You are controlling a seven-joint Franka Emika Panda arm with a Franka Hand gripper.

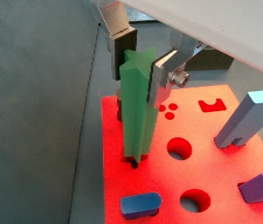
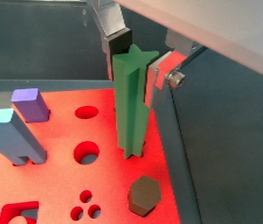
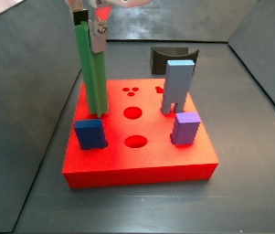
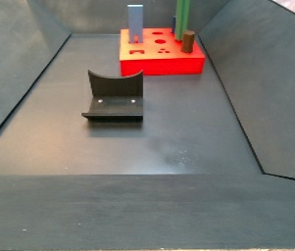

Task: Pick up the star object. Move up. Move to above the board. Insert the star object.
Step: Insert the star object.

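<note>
Wrist views both show the gripper point(image 1: 143, 54) clamped on the upper end of the star object point(image 1: 137, 105), one silver finger point(image 2: 118, 42) pressed against each side. The green rod hangs straight down from the jaws, upright, and its lower end sits at the top face of the board point(image 1: 221, 179), directly beneath the gripper and close to the board's edge. In a wrist view the tip point(image 2: 131, 153) appears to have entered a star-shaped hole, though depth of entry cannot be told.

Judged step: insertion, just beginning. To perform it well, the rod should stay vertical, descend slowly, and keep its ridges aligned with the hole's points; side load risks jamming.

Beyond the rod, on the same board, stand a grey-blue pillar point(image 3: 177, 84), a purple block point(image 3: 185, 128) and a blue block point(image 3: 90, 132). A dark curved block point(image 3: 169, 58) lies past the board.
</note>
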